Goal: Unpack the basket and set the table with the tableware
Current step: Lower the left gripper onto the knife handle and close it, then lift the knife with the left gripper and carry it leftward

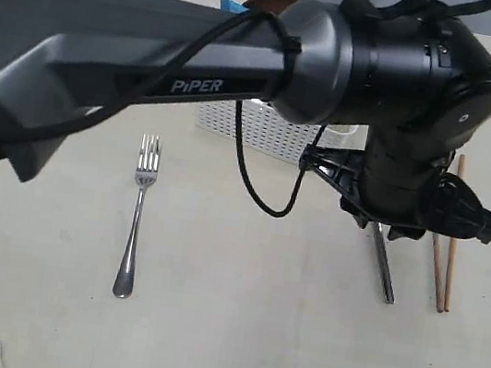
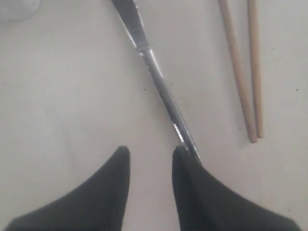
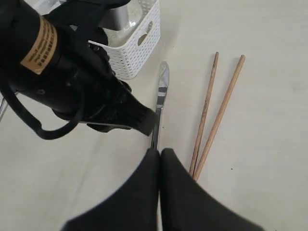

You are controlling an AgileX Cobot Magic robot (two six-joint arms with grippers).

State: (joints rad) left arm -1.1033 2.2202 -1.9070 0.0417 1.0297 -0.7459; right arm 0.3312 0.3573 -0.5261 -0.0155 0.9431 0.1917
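Two wooden chopsticks [image 2: 238,72] lie side by side, almost parallel, on a pale beige surface [image 1: 250,334], toward its right edge as the exterior view shows it. A steel knife [image 2: 159,82] lies flat just beside them, on the side nearer the middle, not touching them.

The left arm stretches across from the left edge. The left end effector [image 2: 151,154] is low over the handle end of the knife. Its two dark fingers stand apart with bare surface showing between them. One fingertip overlaps the end of the handle, and nothing is gripped.

The right end effector [image 3: 160,151] hangs high, well away from the handle end, its fingers pressed together and empty.

A white lattice basket [image 1: 263,131] stands behind the arm, toward the far edge, with a shiny mug [image 3: 120,26] inside it.

A steel fork [image 1: 136,223] lies alone toward the left edge, tines pointing to the far edge, well apart from the knife.
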